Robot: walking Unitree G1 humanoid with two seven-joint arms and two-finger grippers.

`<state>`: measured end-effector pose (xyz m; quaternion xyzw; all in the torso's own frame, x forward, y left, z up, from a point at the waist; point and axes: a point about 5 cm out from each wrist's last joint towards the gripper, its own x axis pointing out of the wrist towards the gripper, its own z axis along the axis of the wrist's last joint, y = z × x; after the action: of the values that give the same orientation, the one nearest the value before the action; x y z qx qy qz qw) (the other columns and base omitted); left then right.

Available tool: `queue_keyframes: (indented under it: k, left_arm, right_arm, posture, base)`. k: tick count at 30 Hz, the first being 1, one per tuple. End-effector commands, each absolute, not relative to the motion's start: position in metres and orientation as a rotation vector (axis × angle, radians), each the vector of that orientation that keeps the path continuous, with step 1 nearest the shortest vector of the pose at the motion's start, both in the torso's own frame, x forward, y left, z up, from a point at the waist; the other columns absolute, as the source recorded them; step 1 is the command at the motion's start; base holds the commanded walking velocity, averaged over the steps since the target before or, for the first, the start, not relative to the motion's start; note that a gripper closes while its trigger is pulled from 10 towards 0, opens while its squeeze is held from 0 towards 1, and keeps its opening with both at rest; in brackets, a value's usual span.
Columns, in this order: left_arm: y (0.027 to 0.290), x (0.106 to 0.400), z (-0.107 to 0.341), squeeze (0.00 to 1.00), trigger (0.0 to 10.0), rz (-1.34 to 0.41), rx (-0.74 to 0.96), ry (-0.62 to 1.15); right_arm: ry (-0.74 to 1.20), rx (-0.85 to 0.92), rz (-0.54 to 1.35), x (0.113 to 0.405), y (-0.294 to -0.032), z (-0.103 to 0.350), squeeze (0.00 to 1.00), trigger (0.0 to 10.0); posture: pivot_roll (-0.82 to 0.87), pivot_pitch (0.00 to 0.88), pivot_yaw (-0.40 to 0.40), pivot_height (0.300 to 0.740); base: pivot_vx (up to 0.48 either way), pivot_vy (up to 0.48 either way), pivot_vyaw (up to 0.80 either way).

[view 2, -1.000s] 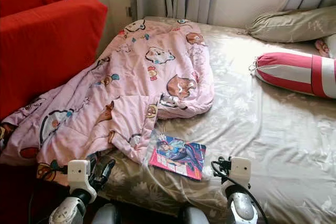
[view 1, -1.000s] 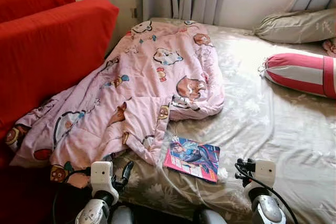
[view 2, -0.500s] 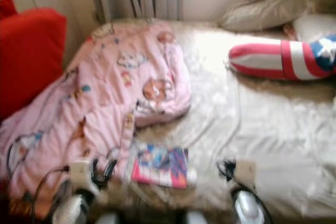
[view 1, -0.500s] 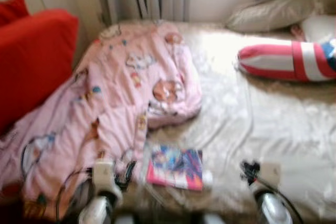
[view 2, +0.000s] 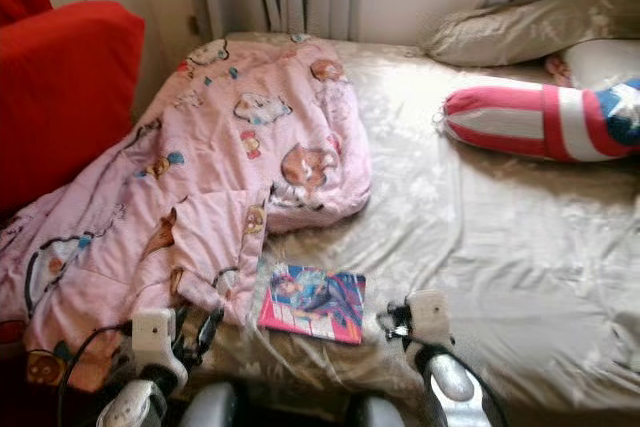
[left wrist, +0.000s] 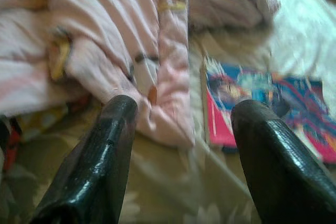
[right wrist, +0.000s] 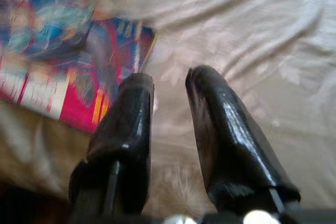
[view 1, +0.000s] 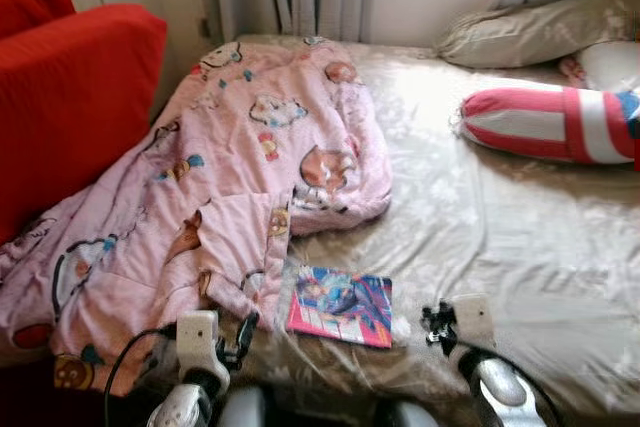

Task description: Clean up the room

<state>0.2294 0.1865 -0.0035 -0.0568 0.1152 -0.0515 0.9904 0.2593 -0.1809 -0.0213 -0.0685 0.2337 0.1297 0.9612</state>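
A colourful magazine [view 1: 340,305] lies flat on the bed [view 1: 520,237] (by the pink blanket's [view 1: 230,177] edge) between both claws, its long side crosswise, slightly nearer the right gripper [right wrist: 170,85], whose fingers stand narrowly parted and empty; the left gripper [left wrist: 181,111] gapes wide.

I see my two rounded silver forearms, each ending in a boxy white wrist block. The left gripper [view 1: 243,330] and right gripper [view 1: 432,322] have long, glossy black fingers [left wrist: 100,166], and thin black cables loop beside each wrist.
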Motion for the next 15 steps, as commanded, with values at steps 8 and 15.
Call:
queue_keyframes:
  k: [8, 15]
  left_arm:
    - [0.184, 0.224, 0.001, 0.00, 10.0, -0.115, -0.102, 0.223]
    - [0.186, 0.222, 0.002, 0.00, 10.0, -0.108, -0.100, 0.233]
  right_arm:
    - [0.521, -0.225, 0.258, 0.274, -0.188, -0.014, 0.00, 10.0]
    - [0.436, -0.079, 0.128, 0.285, -0.184, -0.004, 0.00, 10.0]
  posture:
    - [0.14, 0.146, -0.054, 0.629]
    - [0.14, 0.173, -0.037, 0.629]
  base:
    - [0.000, 0.000, 0.00]
    - [0.000, 0.000, 0.00]
